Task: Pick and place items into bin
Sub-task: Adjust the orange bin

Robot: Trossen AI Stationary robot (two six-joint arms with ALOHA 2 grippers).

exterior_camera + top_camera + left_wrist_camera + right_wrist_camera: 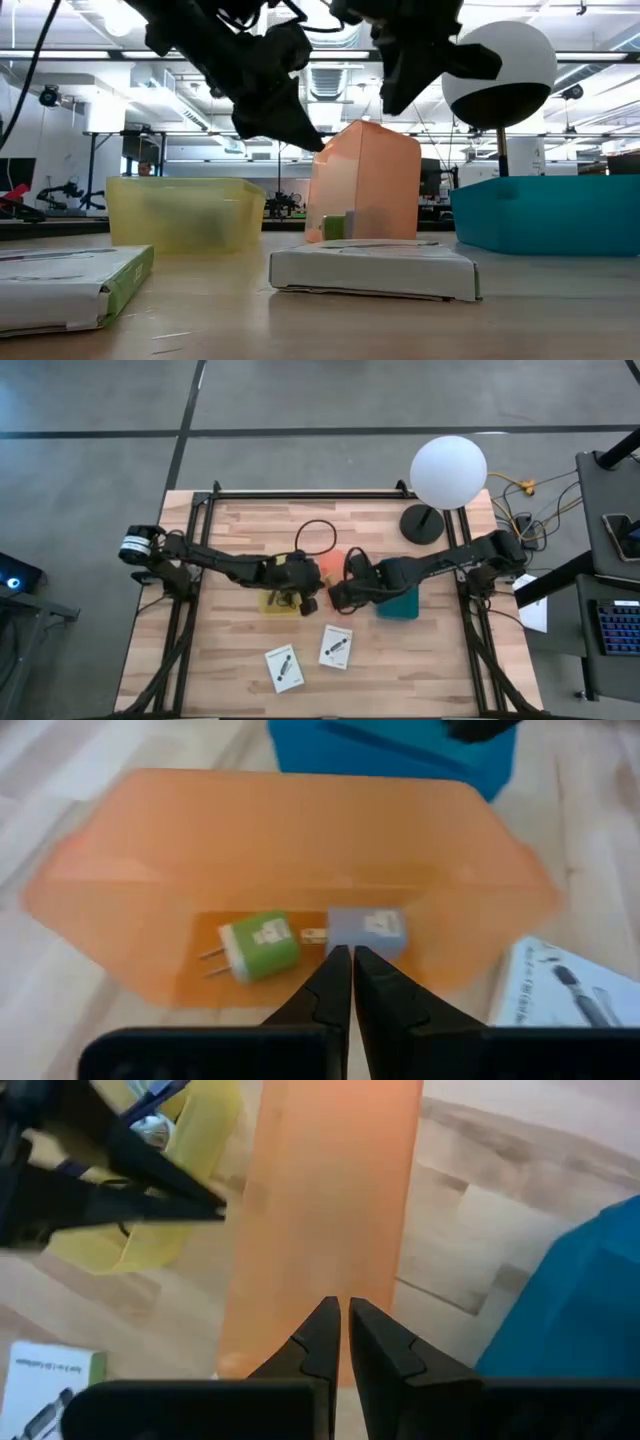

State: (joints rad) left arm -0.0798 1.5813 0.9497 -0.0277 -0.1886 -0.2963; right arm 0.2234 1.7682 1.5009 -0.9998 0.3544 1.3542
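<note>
Two white boxed cards lie nearest on the tabletop (240, 530), one (375, 270) straight in front of the orange bin (365, 180), the other (70, 285) in front of the yellow bin (185, 212). The orange bin stands tilted on edge between the yellow bin and the teal bin (545, 212). Inside the orange bin lie a green plug cube (258, 945) and a grey-blue plug cube (367, 930), side by side. The left gripper (352, 972) hangs at the orange bin's open side, jaws clenched on nothing. The right gripper (343, 1325) hangs over the orange bin's wall, jaws clenched, empty. A black cable (318, 535) loops just behind the orange bin.
</note>
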